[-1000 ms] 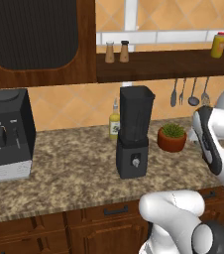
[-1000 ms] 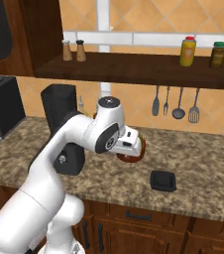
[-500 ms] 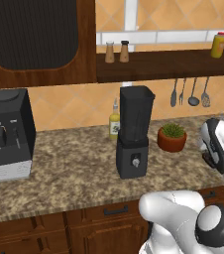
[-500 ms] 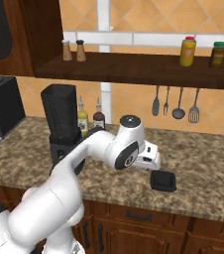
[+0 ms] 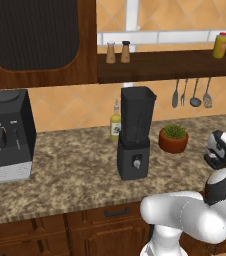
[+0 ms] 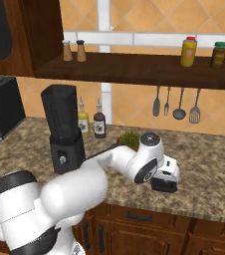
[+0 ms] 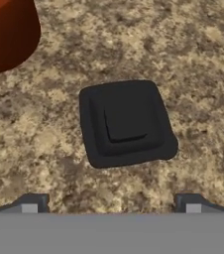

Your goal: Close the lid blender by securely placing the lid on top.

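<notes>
Lid (image 7: 126, 123) flat on the granite counter (image 7: 198, 74), apart from the blender, gripper poised above with jaws spread wide
Left base view: blender (image 5: 135, 132) upright mid-counter with open jar top, yellow bottle (image 5: 115, 122) just behind on its left, potted plant (image 5: 173, 138) near on its right, coffee machine (image 5: 6, 135) well apart at far left, utensils (image 5: 191, 93) hanging under the shelf. Right base view: gripper (image 6: 166, 178) low over the counter, right of the blender and plant, dark lid edge showing just beneath the hand; two bottles (image 6: 91, 122) beside the blender jar; spice jars (image 6: 202, 52) up on the shelf. Hand view: lid centred between and ahead of the two fingertips (image 7: 30, 204), neither touching it; raised square knob on top; rim of the terracotta pot (image 7: 7, 32) at upper left
</notes>
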Controlling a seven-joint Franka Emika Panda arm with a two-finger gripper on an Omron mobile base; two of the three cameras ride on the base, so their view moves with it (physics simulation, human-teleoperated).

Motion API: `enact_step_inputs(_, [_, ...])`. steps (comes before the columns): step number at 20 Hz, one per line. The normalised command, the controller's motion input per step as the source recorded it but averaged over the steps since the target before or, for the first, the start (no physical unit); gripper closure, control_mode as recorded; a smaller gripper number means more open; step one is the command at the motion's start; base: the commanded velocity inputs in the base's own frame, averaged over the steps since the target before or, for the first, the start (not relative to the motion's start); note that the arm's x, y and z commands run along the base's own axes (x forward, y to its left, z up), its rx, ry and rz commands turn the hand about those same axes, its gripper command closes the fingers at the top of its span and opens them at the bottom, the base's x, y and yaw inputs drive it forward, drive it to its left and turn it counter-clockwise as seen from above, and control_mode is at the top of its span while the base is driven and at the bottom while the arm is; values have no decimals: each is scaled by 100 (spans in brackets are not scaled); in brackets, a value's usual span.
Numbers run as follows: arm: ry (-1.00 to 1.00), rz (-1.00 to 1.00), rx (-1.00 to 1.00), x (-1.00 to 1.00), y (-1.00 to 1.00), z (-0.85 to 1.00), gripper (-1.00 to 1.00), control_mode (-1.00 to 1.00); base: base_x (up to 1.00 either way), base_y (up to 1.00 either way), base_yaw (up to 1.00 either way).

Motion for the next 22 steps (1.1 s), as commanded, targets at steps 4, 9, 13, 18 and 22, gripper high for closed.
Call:
enact_step_inputs(4, [0, 0, 1, 28, -46, -8, -100, -100, 0, 0, 0])
enact_step_inputs(9, [0, 0, 6, 22, -23, 0, -100, -100, 0, 0, 0])
enact_step_inputs(13, [0, 0, 3, 11, -8, -5, -100, -100, 0, 0, 0])
enact_step_inputs(18, [0, 0, 0, 1, 0, -20, -100, -100, 0, 0, 0])
enact_step_inputs(22, [0, 0, 0, 1, 4, -33, -100, -100, 0, 0, 0])
